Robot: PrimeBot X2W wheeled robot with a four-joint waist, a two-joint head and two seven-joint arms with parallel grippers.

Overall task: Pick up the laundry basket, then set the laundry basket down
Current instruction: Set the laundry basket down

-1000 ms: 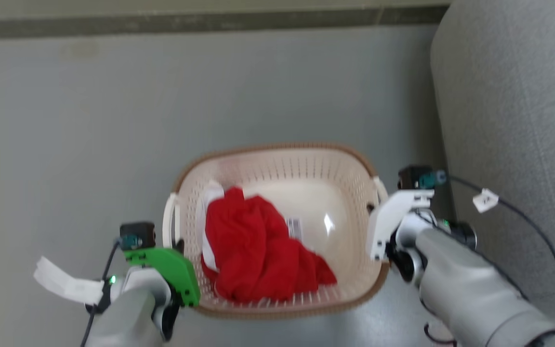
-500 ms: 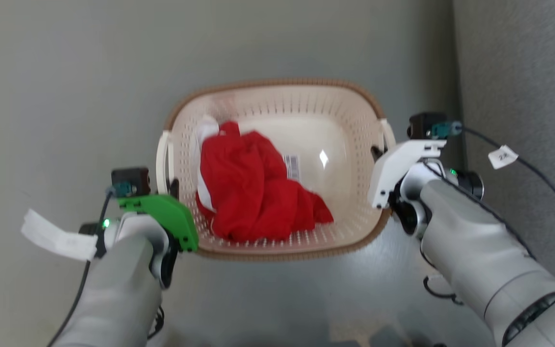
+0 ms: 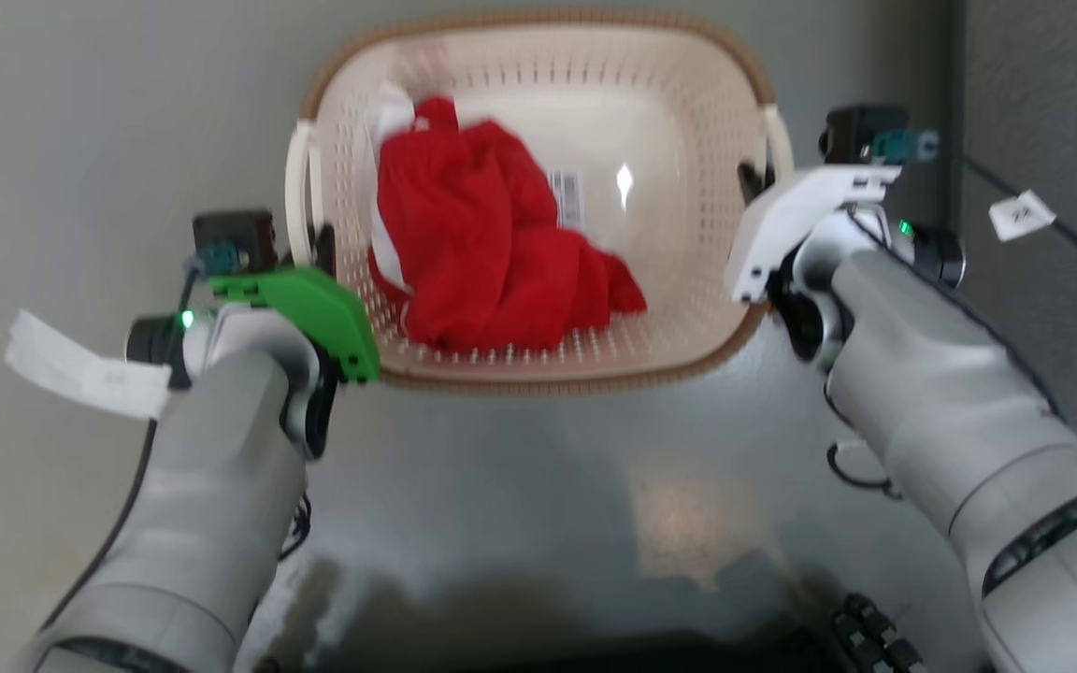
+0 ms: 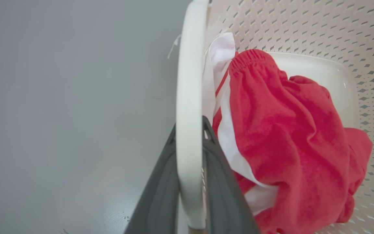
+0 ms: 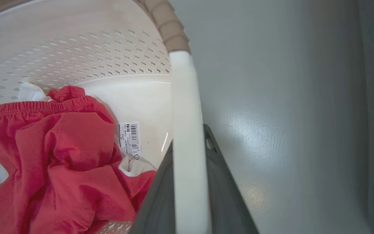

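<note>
Shift: both grippers moved lower; basket (image 3: 557, 381) stays between fingers (image 4: 161, 195).
Left gripper (image 4: 189, 136): clamped on left handle (image 4: 190, 81).
Right gripper (image 5: 188, 139): clamped on right handle (image 5: 183, 91).
Handling: light, stiff, probably slick; keep handles level.

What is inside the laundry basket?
In the laundry basket lies a crumpled red garment with white trim, beside a barcode sticker. Whatever is under the garment is hidden.

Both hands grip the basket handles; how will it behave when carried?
Probably light: the laundry basket is perforated plastic holding only a red garment. The garment lies nearer the left hand, so that side may dip. Smooth handles might pivot in the right hand.
</note>
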